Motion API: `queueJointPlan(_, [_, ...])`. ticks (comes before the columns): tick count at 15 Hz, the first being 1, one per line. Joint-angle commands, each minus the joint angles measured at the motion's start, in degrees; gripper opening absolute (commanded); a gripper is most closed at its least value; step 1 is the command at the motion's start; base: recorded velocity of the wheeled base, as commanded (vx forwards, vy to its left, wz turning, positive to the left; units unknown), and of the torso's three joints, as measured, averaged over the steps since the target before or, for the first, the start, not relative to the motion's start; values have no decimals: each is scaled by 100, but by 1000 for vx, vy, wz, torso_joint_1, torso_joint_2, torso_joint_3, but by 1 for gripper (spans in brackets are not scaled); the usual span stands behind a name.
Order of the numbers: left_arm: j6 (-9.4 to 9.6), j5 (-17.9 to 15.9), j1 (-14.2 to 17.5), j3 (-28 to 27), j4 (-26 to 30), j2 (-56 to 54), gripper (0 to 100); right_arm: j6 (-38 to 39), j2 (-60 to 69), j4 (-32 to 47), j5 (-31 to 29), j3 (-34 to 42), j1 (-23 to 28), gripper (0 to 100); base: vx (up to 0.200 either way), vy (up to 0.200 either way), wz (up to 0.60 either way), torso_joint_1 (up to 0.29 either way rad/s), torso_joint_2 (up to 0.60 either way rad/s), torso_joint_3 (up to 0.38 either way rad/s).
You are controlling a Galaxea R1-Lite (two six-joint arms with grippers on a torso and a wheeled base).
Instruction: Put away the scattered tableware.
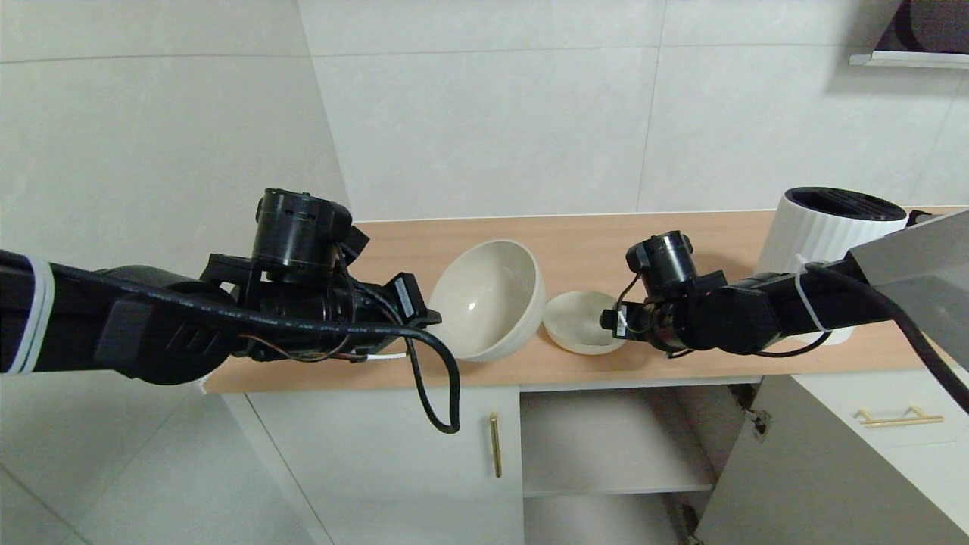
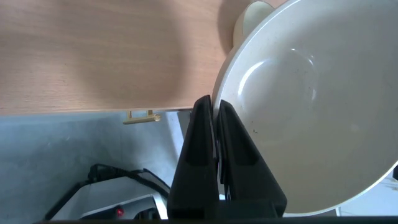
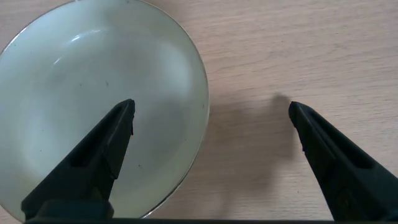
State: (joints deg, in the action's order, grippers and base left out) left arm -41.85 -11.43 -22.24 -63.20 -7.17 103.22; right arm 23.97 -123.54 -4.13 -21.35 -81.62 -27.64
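Note:
A large cream bowl (image 1: 492,299) is tipped on its side near the wooden counter's front edge, its hollow facing left. My left gripper (image 2: 216,124) is shut on its rim, with one finger inside the large bowl (image 2: 311,106) and one outside. A small cream bowl (image 1: 579,322) sits upright just right of it on the counter (image 1: 590,242). My right gripper (image 3: 208,124) hangs open over the small bowl (image 3: 93,106), one finger (image 3: 106,146) above the hollow and the other finger (image 3: 323,146) above bare wood.
A white ribbed canister (image 1: 829,227) with a dark top stands at the counter's right end. Below the counter, a cabinet (image 1: 613,439) stands open with an inner shelf; its door (image 1: 787,469) swings out to the right. A closed door with a brass handle (image 1: 494,444) is left of it.

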Motion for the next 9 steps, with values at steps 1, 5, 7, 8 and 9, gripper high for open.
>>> queueJointPlan(1, [-7,-8,0,0,-4,5,0,12,23,-9,-1,-3,-5,0,0,0,0,0,0,0])
queueJointPlan(5, [1,-8,0,9,-4,5,0,12,40,-9,16,5,-5,0,0,0,0,0,0,0])
queueJointPlan(7, [1,-8,0,9,-4,-3,0,12,49,0,16,5,-5,0,0,0,0,0,0,0])
queueJointPlan(8, [1,-8,0,9,-4,-12,0,12,58,0,16,14,-5,0,0,0,0,0,0,0])
queueJointPlan(9, [1,-8,0,9,-4,-12,0,12,93,0,16,32,-5,0,0,0,0,0,0,0])
